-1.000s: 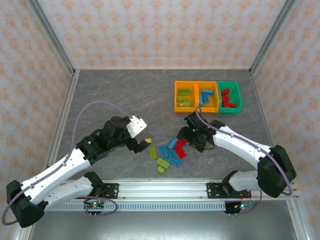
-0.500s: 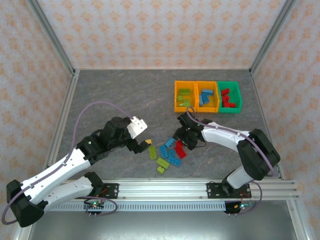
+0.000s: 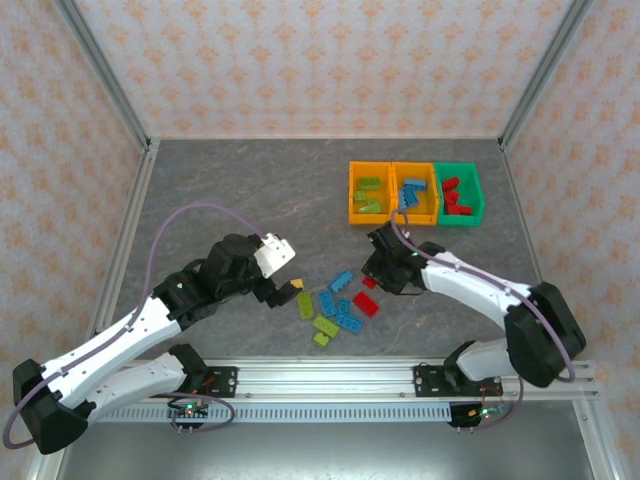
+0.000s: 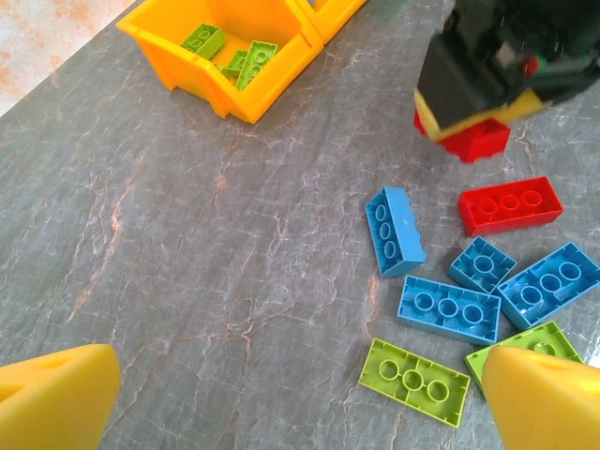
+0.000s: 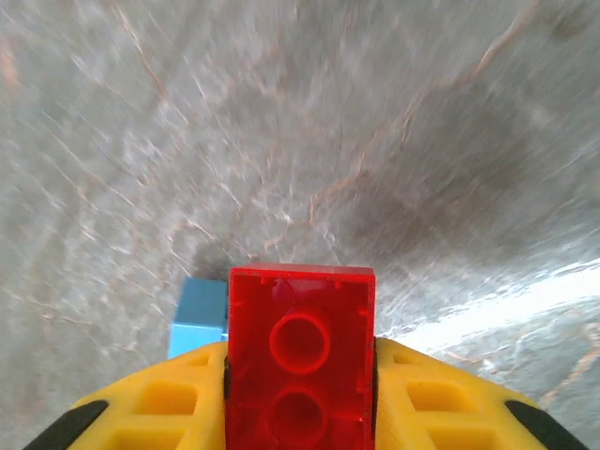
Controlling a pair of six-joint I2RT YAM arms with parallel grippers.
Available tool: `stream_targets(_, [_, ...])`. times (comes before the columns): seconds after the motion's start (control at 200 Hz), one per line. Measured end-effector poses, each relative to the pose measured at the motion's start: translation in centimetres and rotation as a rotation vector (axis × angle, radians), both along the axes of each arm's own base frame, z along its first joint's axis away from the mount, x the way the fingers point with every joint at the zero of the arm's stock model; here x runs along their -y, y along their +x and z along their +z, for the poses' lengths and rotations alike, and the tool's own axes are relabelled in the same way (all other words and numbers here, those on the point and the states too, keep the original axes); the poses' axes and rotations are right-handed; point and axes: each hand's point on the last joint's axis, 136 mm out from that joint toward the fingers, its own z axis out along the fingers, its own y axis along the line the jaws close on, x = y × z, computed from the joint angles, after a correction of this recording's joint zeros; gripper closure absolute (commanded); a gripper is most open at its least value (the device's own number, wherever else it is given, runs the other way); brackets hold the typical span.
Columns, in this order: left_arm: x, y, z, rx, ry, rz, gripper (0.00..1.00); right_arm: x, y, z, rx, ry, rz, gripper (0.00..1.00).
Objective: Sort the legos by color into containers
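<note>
Red lego [image 3: 368, 283] pinched in the right claw [image 3: 375, 276]; green bin [image 3: 460, 221] beyond it, off to its right.

From above: well apart from the green bin holding the reds, out past the claw and rightward, two orange bins [image 3: 370, 217] to the left of that line; far nearer than the left claw [image 3: 291, 291], spread wide and empty beside the loose legos [image 3: 335, 310]. From the left wrist: yellow fingertips [image 4: 52, 398] apart at both lower corners, loose legos ahead, then the right claw [image 4: 473, 112] clamped on the red lego [image 4: 480, 142], low over the surface [image 4: 187, 234]. From the right wrist: long axis of the lego [image 5: 300, 337] pointing straight out between the fingers [image 5: 141, 412], a blue lego [image 5: 199, 323] just below-left.
</note>
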Motion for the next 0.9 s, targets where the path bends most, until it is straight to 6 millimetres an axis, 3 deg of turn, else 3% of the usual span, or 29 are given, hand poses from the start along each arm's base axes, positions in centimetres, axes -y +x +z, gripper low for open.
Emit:
stream_targets(0.12, [-0.1,0.0,0.1,0.006,0.003,0.0,0.0,4.0,2.3,2.9,0.089,-0.027,-0.101,0.71])
stream_targets(0.215, [-0.2,0.0,0.2,0.014,0.002,0.002,0.0,8.6,5.2,5.6,0.163,-0.055,-0.211,0.72])
stream_targets(0.36, [-0.4,0.1,0.3,0.025,0.009,0.008,0.0,17.0,10.6,8.7,0.222,-0.146,-0.356,0.73])
stream_targets(0.465, [-0.6,0.2,0.2,0.029,0.023,0.012,0.0,20.6,15.5,9.2,0.208,-0.208,-0.368,0.73])
stream_targets(0.58, [-1.0,0.3,0.0,0.032,0.042,0.027,0.0,23.3,20.2,8.1,0.179,-0.251,-0.354,0.66])
stream_targets(0.731, [-1.3,0.6,-0.1,0.04,0.058,0.046,0.0,25.2,24.3,5.4,0.104,-0.278,-0.318,0.41])
stream_targets(0.826, [-1.2,0.8,-0.7,0.025,0.074,0.05,0.0,25.6,25.9,4.7,0.079,-0.29,-0.288,0.32])
stream_targets(0.901, [-1.2,0.9,-1.4,0.001,0.09,0.055,0.0,25.5,25.7,4.6,0.059,-0.292,-0.271,0.29])
